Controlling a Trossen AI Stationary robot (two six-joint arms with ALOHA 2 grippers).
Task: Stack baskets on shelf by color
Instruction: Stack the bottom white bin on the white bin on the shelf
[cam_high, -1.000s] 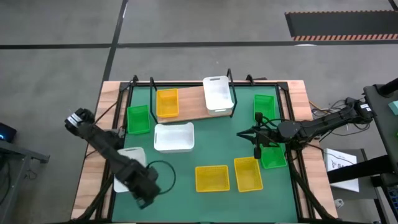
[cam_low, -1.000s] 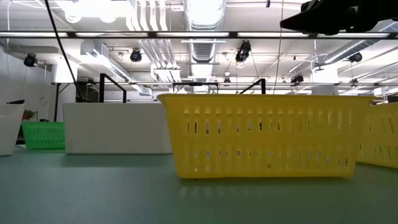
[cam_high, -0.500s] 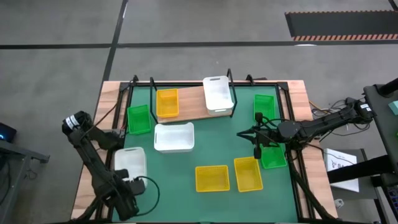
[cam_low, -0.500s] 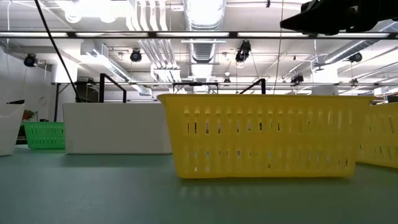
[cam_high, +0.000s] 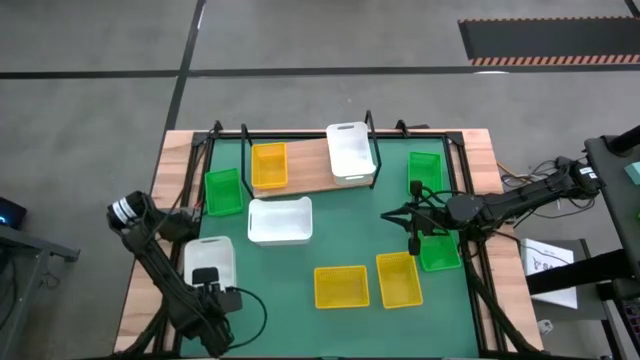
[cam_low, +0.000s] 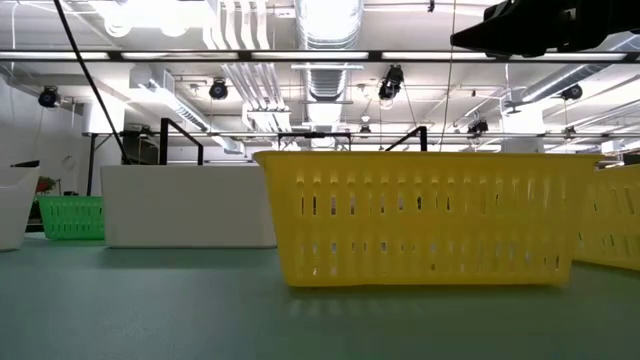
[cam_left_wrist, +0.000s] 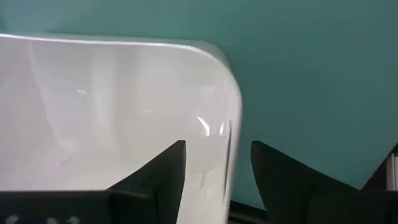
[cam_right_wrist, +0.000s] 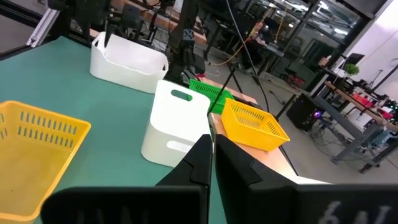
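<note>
Nine baskets: all were in the high view, three white, three yellow, three green, spread over the green mat (cam_high: 330, 230) and the shelf (cam_high: 310, 170).
Shelf: the wood-grain board sat at the far edge of the mat on its black wire frame, carrying one yellow basket (cam_high: 268, 165) and one white basket (cam_high: 350, 152), well apart.
Off the shelf, left side: a green basket (cam_high: 222, 191) lay just beside the board's end, and a second white basket (cam_high: 280, 220) lay just in front of it.
Left gripper (cam_high: 205, 283): it hovered over the near end of the third white basket (cam_high: 209, 262); its fingers (cam_left_wrist: 155, 171) stood apart, one over the basket's inside and one outside the rim (holding nothing).
Right gripper (cam_high: 414, 243): it hung above the mat near the right edge, fingers (cam_right_wrist: 198, 158) pressed together and empty.
Right side: one green basket (cam_high: 425, 172) sat beyond that gripper, another (cam_high: 440, 252) just beside it.
Near edge: two yellow baskets (cam_high: 341, 286) (cam_high: 399, 279) sat side by side.
</note>
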